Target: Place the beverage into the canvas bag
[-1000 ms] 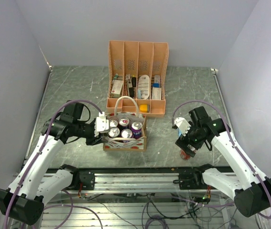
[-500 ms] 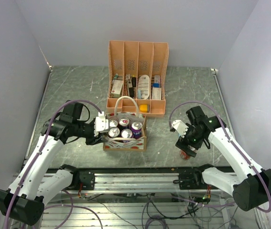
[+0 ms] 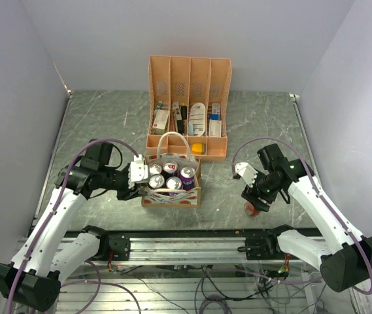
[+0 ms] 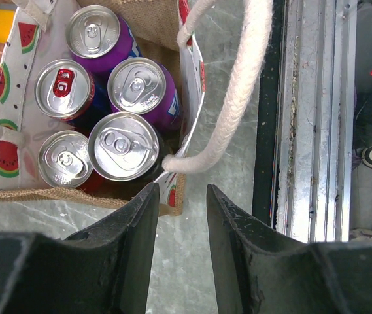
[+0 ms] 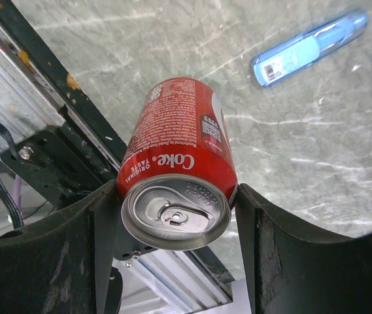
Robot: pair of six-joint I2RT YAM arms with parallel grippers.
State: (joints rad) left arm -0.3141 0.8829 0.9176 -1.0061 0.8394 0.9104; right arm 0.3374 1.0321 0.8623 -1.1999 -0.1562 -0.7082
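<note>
Red can [image 5: 180, 167]: "Coke", "ORIGINAL TASTE". Other print unreadable.

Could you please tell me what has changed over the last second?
The right gripper, shut on the red Coke can, shifted slightly left toward the tan canvas bag. The left gripper stayed open at the bag's left side; the cans inside are unmoved.
</note>
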